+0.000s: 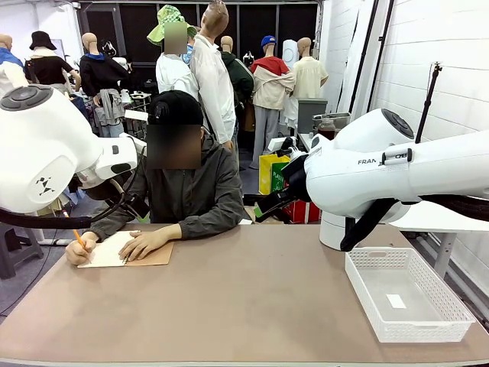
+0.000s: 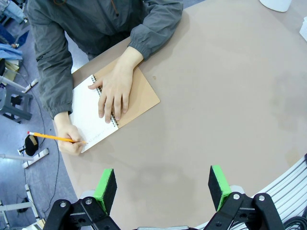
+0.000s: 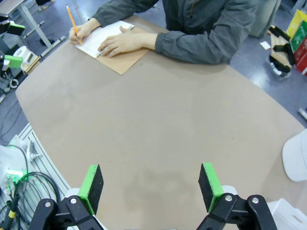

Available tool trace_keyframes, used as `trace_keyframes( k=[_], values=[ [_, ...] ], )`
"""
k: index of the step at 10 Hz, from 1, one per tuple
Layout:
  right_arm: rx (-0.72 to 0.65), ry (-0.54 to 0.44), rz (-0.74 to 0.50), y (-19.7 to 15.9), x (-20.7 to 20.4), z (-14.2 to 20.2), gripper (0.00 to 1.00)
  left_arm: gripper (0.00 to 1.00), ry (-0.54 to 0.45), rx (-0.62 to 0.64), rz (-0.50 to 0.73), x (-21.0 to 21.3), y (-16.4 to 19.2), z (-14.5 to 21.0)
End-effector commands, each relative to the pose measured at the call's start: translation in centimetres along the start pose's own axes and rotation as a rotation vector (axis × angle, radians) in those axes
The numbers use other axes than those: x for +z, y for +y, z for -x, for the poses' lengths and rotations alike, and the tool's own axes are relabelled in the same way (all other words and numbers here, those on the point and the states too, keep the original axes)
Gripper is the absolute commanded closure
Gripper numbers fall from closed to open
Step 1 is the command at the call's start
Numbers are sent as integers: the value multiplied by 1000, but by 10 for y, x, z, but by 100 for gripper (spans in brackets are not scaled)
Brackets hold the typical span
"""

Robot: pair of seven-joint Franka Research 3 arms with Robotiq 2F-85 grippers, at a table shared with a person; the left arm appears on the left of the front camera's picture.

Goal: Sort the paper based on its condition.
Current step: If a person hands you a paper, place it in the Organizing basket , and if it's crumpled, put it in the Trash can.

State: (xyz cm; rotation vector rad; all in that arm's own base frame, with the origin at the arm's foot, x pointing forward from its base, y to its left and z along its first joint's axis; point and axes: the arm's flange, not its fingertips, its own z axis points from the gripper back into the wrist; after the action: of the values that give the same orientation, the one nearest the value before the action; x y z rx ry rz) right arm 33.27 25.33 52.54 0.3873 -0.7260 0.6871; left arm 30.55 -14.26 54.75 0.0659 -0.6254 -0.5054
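Close by, the left gripper (image 2: 162,184) and the right gripper (image 3: 150,184) hang over the smooth brown table (image 1: 252,306), green pads (image 2: 105,189) spread wide, nothing between them. A white plastic basket (image 1: 420,330) full of little holes sits on the robot's right side. At the far edge a person's hand (image 2: 115,91) presses on a tan spiral notebook (image 2: 141,93), and the other hand (image 2: 69,141) holds a yellow pencil (image 2: 50,137) on its white page (image 2: 86,108), smooth and flat.

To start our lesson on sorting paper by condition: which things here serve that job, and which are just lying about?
For the job:
left pincer, open
right pincer, open
white basket, probably for sorted sheets

Lying about:
tan spiral notebook, under the person's hand
pencil
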Motion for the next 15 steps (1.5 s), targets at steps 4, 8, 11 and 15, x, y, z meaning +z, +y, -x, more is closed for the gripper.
trace_keyframes(
  k=[4,8,11,15],
  values=[
    [-8,12,-3,-1,0,-2,0,0,4,-10,4,0,2,1],
    [-8,12,-3,-1,0,-2,0,0,4,-10,4,0,2,1],
    [-8,12,-3,-1,0,-2,0,0,4,-10,4,0,2,1],
    [-8,12,-3,-1,0,-2,0,0,4,-10,4,0,2,1]
  ],
)
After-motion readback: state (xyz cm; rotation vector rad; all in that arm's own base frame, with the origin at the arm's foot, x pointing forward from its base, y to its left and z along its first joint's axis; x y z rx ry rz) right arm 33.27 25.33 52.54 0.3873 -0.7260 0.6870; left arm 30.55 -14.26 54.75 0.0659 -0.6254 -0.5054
